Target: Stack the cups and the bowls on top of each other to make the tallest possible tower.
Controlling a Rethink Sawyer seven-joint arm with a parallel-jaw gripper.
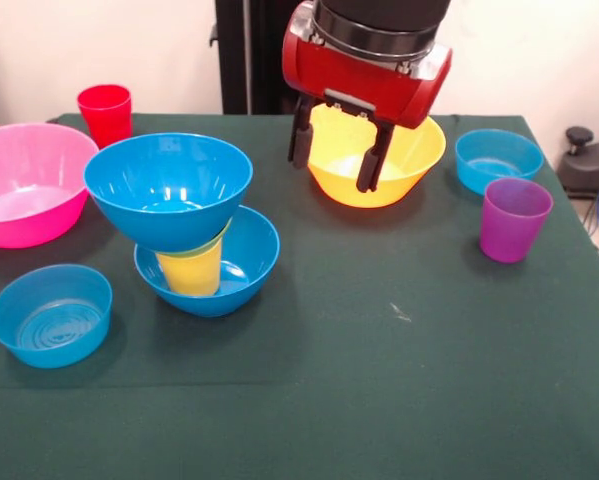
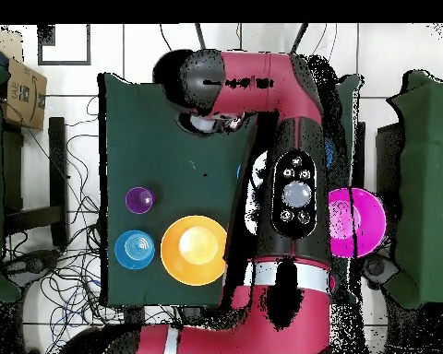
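Note:
The tower stands left of centre: a deep blue bowl (image 1: 241,262) as base, a yellow cup (image 1: 191,272) in it, and a second deep blue bowl (image 1: 167,190) on top, tilted a little. The purple cup (image 1: 514,218) stands alone at the right, and also shows in the overhead view (image 2: 138,200). The red cup (image 1: 106,112) stands at the far left. My gripper (image 1: 335,155) hangs open and empty, raised above the table, and overlaps the yellow-orange bowl (image 1: 419,150) in the front view. The arm hides the tower in the overhead view.
A large pink bowl (image 1: 29,185) sits at the left edge. One small light-blue bowl (image 1: 51,315) is front left, another (image 1: 497,158) is far right. From overhead the yellow-orange bowl (image 2: 195,249), a light-blue bowl (image 2: 135,249) and the pink bowl (image 2: 359,221) show.

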